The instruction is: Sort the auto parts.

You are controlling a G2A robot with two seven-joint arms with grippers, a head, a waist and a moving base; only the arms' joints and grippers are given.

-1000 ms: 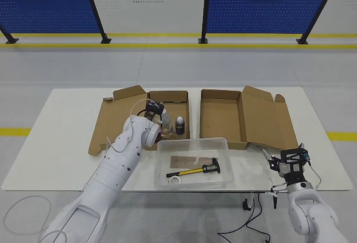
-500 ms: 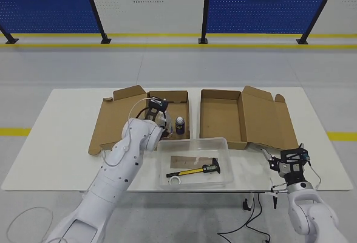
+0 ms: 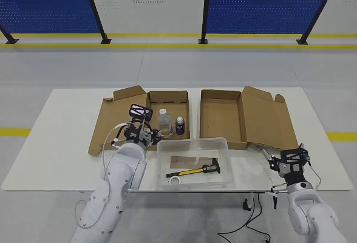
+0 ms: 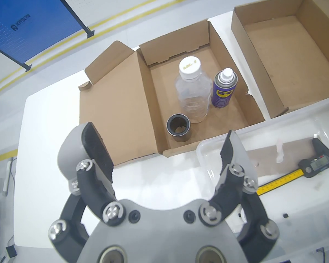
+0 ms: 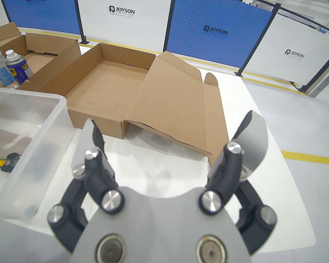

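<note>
In the left cardboard box [image 4: 126, 105] stand a clear plastic bottle [image 4: 193, 91] with a white cap, a blue spray can [image 4: 224, 88] and a short black cylinder [image 4: 178, 127]. My left gripper [image 4: 159, 135] hangs open and holds nothing, above the table just in front of that box. The clear plastic tray [image 3: 193, 141] at the table's front holds a yellow-and-black caliper [image 3: 193, 172] and a white roll [image 3: 176, 180]. My right gripper [image 3: 288, 161] is open with nothing in it near the table's front right edge, beside the right cardboard box [image 5: 107, 83], which has nothing inside.
Both boxes have their lids folded flat outward on the white table [image 3: 63, 140]. The right box's lid [image 5: 178, 102] lies just ahead of my right gripper. Blue and white partition panels stand behind the table.
My left gripper has pulled back out of the left box, toward the table's front and left. The right arm has not moved.
</note>
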